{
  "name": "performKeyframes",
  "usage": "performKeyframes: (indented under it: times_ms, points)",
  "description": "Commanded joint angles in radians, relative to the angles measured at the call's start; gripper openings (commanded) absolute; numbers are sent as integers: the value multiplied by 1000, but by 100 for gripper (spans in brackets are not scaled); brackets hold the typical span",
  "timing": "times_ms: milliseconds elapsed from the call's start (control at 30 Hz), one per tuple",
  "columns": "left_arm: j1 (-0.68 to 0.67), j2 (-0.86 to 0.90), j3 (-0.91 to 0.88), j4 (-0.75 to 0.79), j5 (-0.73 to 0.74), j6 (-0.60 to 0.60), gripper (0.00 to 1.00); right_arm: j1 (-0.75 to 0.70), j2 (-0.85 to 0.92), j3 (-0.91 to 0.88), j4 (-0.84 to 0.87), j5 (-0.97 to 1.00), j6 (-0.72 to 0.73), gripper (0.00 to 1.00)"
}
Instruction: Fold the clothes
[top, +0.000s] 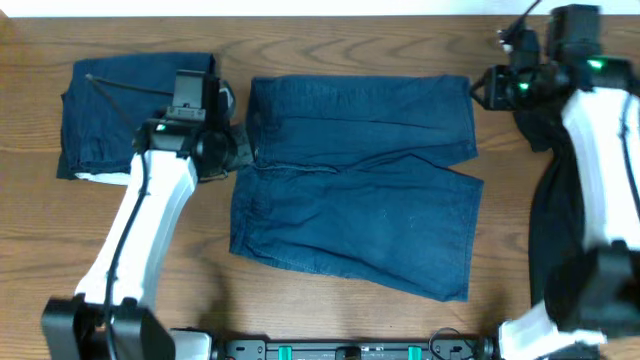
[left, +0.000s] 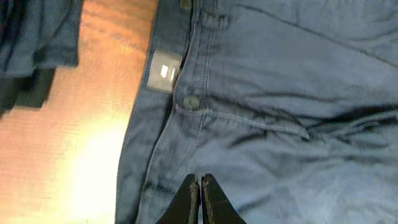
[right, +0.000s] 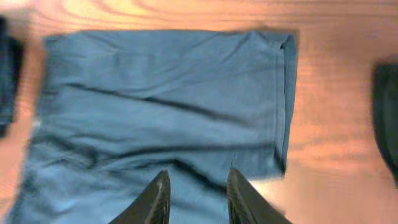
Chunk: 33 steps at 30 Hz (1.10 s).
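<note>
While the left pincer (left: 199, 182) hangs pressed together over the shorts (top: 355, 180), the right pincer (right: 198, 175) stands spread.

Overhead looks down — close wrist views share the shorts (top: 360, 190)

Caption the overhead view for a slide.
Denim shorts lie spread on the wooden table between left arm and right arm, beside a folded navy garment.

The left arm (top: 140, 230) slants up from its base, and the left gripper (left: 200, 198) has its fingers pressed together. The right arm (top: 600, 150) reaches far forward. The right gripper (right: 198, 199) points left with fingers parted, holding nothing.
</note>
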Motion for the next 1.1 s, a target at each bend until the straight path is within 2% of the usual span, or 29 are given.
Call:
performKeyframes:
  times_ms: [0, 100, 133, 300, 467, 633, 733, 833, 1067]
  points:
    - [4, -18, 12, -43, -5, 16, 6, 23, -23, -5, -88, -2, 18, 24]
    - [4, -11, -14, -58, -5, 16, 6, 45, -19, -30, -156, -2, 60, 3]
    - [4, -6, -31, -52, -5, 16, 6, 53, -19, -54, -163, -2, 67, 1]
    - [4, 50, -85, -47, -5, 16, 6, 95, -18, -247, -145, 95, 140, 1]
    - [4, 135, -110, -42, -5, 16, 6, 100, -18, -457, -43, 117, 181, 1]
    - [4, 234, -111, -33, -5, 17, 6, 87, -18, -628, 174, 138, 215, 1]
    - [4, 275, -111, -19, -5, 17, 6, 74, -18, -673, 251, 164, 233, 1]
    - [4, 305, -111, -14, -5, 17, 6, 69, -12, -690, 271, 230, 251, 1]
    - [4, 330, -112, -5, -6, 17, 6, 69, 85, -691, 317, 234, 254, 1]
